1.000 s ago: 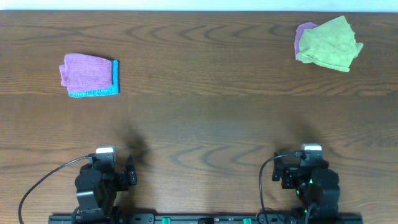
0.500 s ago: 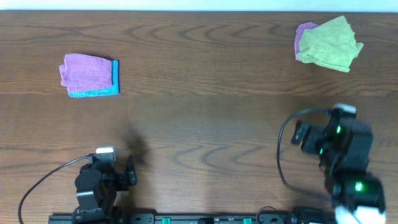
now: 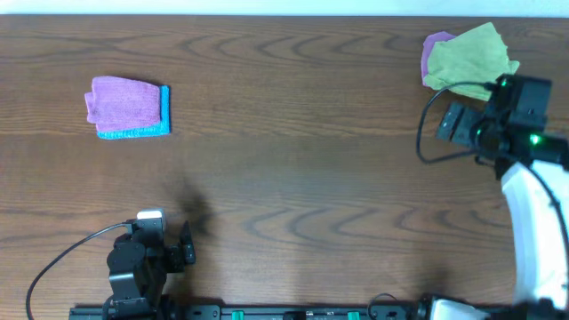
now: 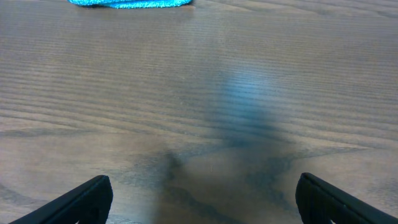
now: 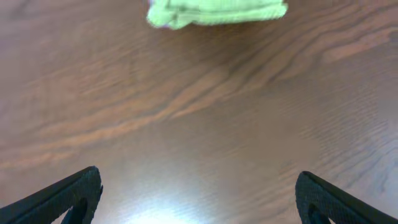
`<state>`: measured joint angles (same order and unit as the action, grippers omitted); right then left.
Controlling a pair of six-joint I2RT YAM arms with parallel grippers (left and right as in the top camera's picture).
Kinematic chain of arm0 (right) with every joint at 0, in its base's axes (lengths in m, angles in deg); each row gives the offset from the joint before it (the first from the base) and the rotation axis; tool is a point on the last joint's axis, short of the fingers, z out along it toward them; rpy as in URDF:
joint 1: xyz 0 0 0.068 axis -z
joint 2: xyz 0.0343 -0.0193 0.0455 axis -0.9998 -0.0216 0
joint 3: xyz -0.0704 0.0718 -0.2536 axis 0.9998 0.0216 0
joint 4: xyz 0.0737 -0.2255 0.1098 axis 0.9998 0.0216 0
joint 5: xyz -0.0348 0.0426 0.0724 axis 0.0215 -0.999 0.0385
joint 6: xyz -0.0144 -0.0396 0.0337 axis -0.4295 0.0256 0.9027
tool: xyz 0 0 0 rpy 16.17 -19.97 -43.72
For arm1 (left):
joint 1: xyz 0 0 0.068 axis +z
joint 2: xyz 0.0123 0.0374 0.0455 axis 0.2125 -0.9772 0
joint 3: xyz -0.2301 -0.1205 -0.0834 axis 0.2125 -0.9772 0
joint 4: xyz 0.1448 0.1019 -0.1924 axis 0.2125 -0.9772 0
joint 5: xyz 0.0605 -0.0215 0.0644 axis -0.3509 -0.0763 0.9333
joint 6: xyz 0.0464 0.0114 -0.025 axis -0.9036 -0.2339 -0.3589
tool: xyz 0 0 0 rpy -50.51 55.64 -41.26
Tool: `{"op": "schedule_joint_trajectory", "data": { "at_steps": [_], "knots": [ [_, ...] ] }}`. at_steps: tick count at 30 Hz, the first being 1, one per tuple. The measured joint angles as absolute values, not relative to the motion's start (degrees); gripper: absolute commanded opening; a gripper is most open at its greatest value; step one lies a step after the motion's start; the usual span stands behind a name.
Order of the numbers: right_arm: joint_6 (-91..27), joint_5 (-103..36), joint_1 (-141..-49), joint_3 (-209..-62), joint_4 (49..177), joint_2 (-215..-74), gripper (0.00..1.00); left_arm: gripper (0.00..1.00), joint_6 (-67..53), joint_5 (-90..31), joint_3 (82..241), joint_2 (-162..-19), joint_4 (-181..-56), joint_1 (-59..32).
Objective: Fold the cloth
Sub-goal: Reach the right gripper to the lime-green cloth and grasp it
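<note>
A crumpled green cloth (image 3: 471,62) lies at the far right of the table, partly over a purple cloth (image 3: 434,46). Its near edge shows at the top of the right wrist view (image 5: 214,12). My right gripper (image 3: 498,111) hovers just in front of the green cloth, open and empty (image 5: 199,199). A folded purple cloth (image 3: 124,100) lies on a folded blue cloth (image 3: 164,111) at the far left; the blue edge shows in the left wrist view (image 4: 130,3). My left gripper (image 3: 164,244) rests near the front edge, open and empty (image 4: 202,199).
The brown wooden table (image 3: 293,169) stretches between the two cloth piles. The right arm's black cable (image 3: 427,124) loops to the left of its wrist.
My right arm has risen from its rest at the front edge and reached far forward to just in front of the green cloth. The left arm has not moved.
</note>
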<state>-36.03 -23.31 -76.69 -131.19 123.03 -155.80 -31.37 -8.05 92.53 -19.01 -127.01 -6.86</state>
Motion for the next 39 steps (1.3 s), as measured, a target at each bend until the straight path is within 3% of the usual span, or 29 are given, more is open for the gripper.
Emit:
{"op": "schedule_joint_trajectory", "data": {
  "at_steps": [8,25,39],
  "knots": [
    [-37.2,-26.3,-72.2,-137.9,116.1,-164.7,0.99,0.96,-31.4,-8.0,92.5,-19.0,-127.0,-6.9],
    [-37.8,-26.4,-71.5,-138.2,106.1,-166.4,0.99,0.95,-31.4,-8.0,92.5,-19.0,-127.0,-6.9],
    [-37.5,-31.1,-71.0,-158.2,108.0,-188.3,0.98,0.96,-31.4,-8.0,92.5,-19.0,-127.0,-6.9]
  ]
}}
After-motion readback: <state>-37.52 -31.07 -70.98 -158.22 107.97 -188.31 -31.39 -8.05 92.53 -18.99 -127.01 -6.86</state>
